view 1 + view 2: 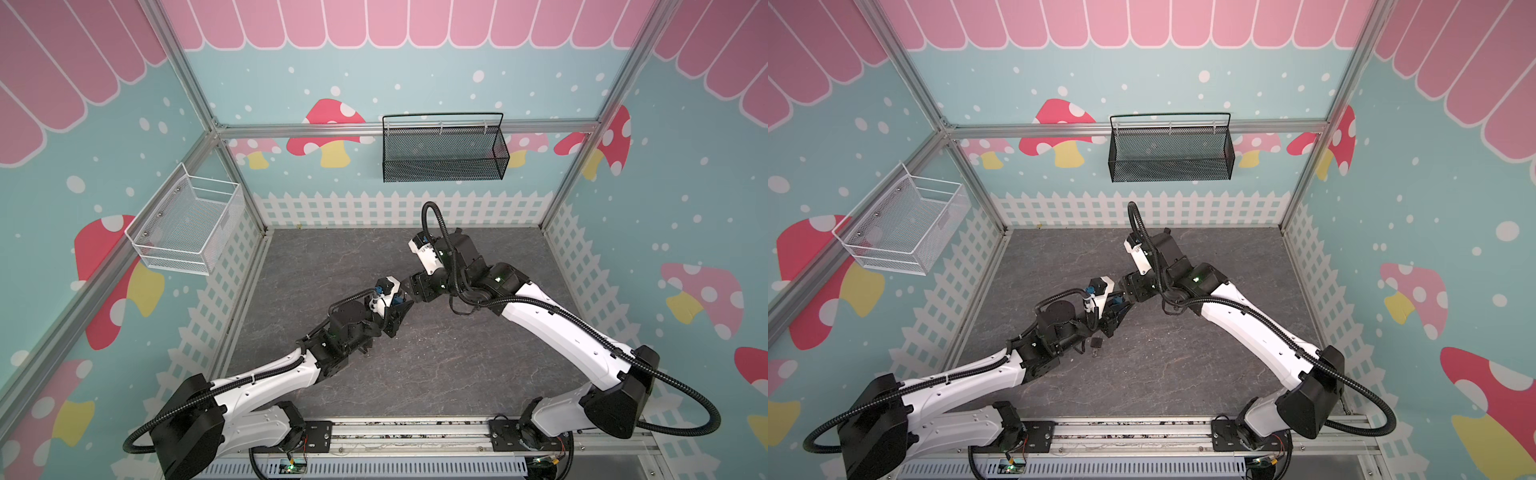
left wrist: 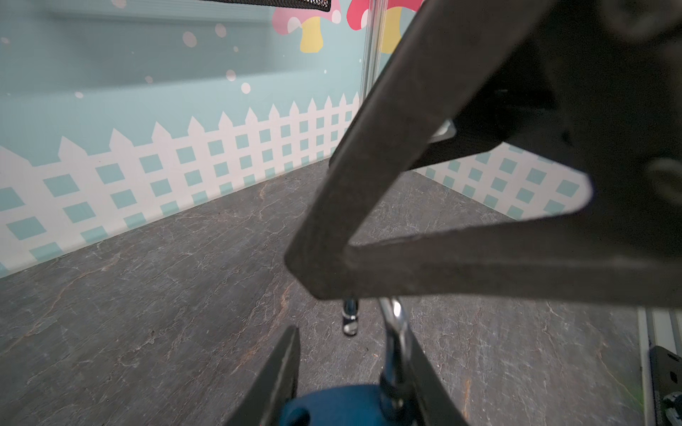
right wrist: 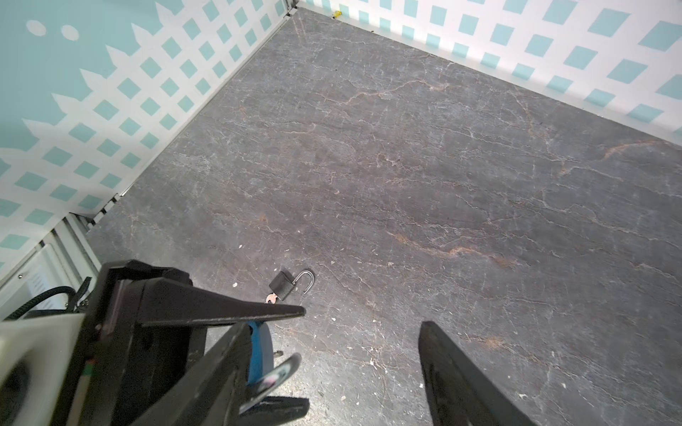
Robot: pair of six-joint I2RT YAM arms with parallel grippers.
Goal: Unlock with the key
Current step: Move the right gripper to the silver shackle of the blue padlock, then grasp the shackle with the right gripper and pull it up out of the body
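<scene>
The blue lock (image 2: 332, 405), shackle (image 2: 396, 332) open, is being pinched above the table (image 2: 147, 295) by the left gripper (image 2: 350, 354); the right gripper (image 3: 332, 326) is being opened. Judged light, rigid, slick: the body is best gripped.

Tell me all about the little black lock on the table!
The black padlock is small: a squarish dark body and a silvery metal shackle, swung open with one end free. It lies flat on the grey table; nothing holds it. A coppery key seems to stick out of its bottom end.
</scene>
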